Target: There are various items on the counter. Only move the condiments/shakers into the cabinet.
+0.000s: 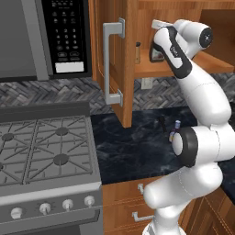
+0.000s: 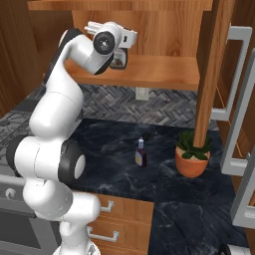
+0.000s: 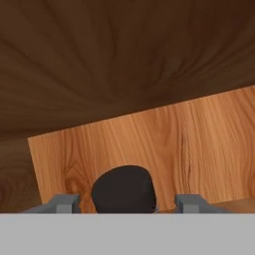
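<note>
The brown syrup bottle (image 1: 157, 55) (image 2: 118, 61) stands upright on the cabinet's inner shelf (image 1: 147, 69) (image 2: 154, 72). My gripper (image 1: 157, 46) (image 2: 120, 53) (image 3: 128, 203) hangs just over it, open. The bottle's black cap (image 3: 124, 189) sits between the fingertips (image 3: 64, 202) with a gap on each side. The small tan shaker (image 1: 137, 52) stands on the same shelf, further left. The small dark-blue bottle (image 1: 176, 130) (image 2: 141, 154) stands on the black marbled counter (image 1: 128, 149) (image 2: 109, 149), below the cabinet.
A green plant in an orange pot (image 2: 191, 155) sits on the counter right of the blue bottle. A tiny dark object (image 1: 162, 123) lies near that bottle. The open cabinet door (image 1: 112, 64) hangs left of the shelf. The gas stove (image 1: 43, 147) is at left, under a microwave (image 1: 46, 36).
</note>
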{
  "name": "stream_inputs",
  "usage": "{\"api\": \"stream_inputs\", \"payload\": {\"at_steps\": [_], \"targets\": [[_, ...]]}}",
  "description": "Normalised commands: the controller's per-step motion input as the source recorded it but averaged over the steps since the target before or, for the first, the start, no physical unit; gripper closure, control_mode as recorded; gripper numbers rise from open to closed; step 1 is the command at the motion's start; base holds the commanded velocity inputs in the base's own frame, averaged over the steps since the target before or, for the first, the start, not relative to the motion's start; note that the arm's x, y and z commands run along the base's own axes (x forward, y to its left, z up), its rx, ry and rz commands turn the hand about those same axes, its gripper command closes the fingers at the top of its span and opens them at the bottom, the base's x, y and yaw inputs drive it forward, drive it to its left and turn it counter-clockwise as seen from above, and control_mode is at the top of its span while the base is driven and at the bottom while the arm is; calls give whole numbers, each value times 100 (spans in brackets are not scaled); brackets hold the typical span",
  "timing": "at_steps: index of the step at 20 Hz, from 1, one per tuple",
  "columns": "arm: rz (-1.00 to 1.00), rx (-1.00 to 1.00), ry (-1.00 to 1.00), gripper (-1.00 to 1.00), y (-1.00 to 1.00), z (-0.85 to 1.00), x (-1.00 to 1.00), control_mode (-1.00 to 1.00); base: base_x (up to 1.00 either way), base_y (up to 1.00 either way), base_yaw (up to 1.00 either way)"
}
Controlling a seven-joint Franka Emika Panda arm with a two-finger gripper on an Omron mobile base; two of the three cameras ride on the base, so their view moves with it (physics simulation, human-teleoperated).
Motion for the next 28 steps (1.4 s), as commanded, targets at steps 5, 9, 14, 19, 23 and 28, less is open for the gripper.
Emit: {"api": "stream_inputs", "payload": {"at_steps": [5,9,14,19,23,28], "targets": [[1,-1,0,-100,0,-3,-19,-100,0,0,0],[2,-7,-4,-100,0,-19,-30,-100,0,0,0],[0,-10,-9,-100,1,-13,4,-100,0,0,0],[-1,-10,-10,-100,10,-10,28,-100,0,0,0],[-2,-9,-2,-100,11,-14,38,-100,0,0,0],[0,-1,2,-100,0,0,3,-100,0,0,0]]}}
